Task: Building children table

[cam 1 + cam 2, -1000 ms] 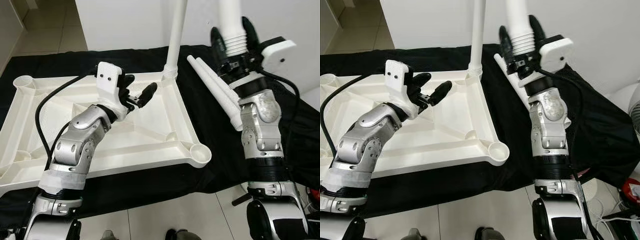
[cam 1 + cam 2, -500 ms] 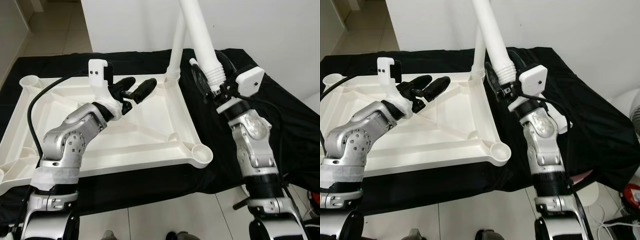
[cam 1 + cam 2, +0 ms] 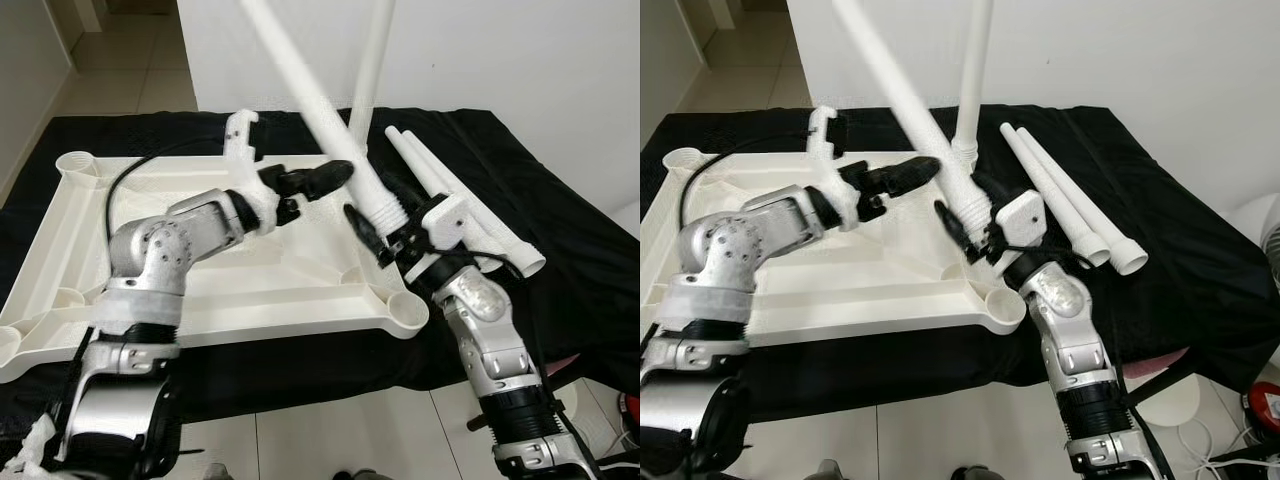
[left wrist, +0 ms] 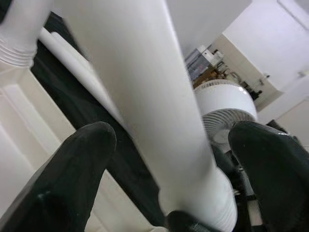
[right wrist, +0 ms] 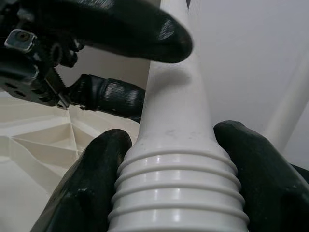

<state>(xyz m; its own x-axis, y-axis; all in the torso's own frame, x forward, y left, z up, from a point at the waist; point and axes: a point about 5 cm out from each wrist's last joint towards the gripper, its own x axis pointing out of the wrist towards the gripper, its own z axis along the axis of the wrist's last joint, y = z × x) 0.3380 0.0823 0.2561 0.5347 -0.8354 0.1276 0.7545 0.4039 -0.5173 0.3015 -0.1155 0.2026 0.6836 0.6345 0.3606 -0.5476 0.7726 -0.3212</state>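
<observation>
clamping the ribbed end of a long white plastic table leg [image 3: 330,130], right gripper [image 3: 385,235] tilts it above the upturned white tabletop [image 3: 200,290]; left gripper [image 3: 315,180], fingers apart, straddles it.

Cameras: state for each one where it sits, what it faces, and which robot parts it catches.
Head pair: look down on the upturned tabletop; both arms show, right gripper clamping a tilted table leg.
Left wrist: left gripper fingers straddle that leg; a fan behind.
Right wrist: black fingers grip the leg's threaded end.
Shared: the leg.
</observation>
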